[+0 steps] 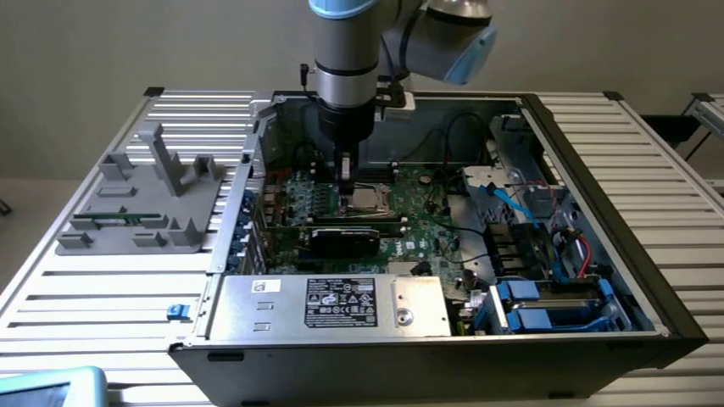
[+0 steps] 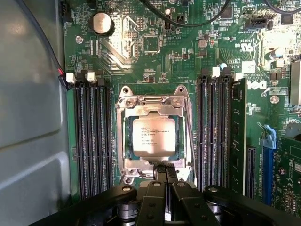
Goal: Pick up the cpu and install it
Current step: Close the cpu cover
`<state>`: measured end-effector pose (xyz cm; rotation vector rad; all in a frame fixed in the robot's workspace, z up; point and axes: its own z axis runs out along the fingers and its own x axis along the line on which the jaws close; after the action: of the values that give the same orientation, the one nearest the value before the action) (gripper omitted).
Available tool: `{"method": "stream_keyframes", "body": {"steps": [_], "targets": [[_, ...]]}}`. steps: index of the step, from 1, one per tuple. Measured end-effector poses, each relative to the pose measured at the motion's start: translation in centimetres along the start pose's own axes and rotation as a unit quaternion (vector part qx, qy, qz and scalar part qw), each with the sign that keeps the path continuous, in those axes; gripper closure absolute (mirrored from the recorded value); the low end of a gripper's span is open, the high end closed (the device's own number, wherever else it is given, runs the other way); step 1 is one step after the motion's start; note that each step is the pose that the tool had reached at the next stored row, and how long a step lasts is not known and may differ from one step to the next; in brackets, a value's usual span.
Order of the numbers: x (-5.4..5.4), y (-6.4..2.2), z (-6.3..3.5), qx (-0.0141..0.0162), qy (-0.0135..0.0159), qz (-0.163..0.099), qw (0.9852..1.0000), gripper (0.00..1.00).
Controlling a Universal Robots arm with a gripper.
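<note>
Within the metal socket frame [image 2: 153, 100] the cpu [image 2: 153, 136] lies flat; just beside its edge the gripper [image 2: 164, 168] hangs, fingers pressed together, holding nothing.

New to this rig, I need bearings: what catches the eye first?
The open computer case on the slatted table, with the arm reaching into it. In the wrist view, the silvery cpu sits in its socket frame between memory slots, the shut gripper at the frame's edge.
</note>
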<state>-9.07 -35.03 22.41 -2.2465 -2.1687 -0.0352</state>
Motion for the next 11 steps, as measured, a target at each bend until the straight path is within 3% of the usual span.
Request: {"method": "stream_keyframes", "body": {"steps": [7, 11], "targets": [[0.43, -0.20, 0.70, -0.0006, 0.0041, 0.000, 1.0000, 0.88], [0.53, -0.37, 1.11, -0.0007, 0.0046, 0.000, 1.0000, 0.88]]}}
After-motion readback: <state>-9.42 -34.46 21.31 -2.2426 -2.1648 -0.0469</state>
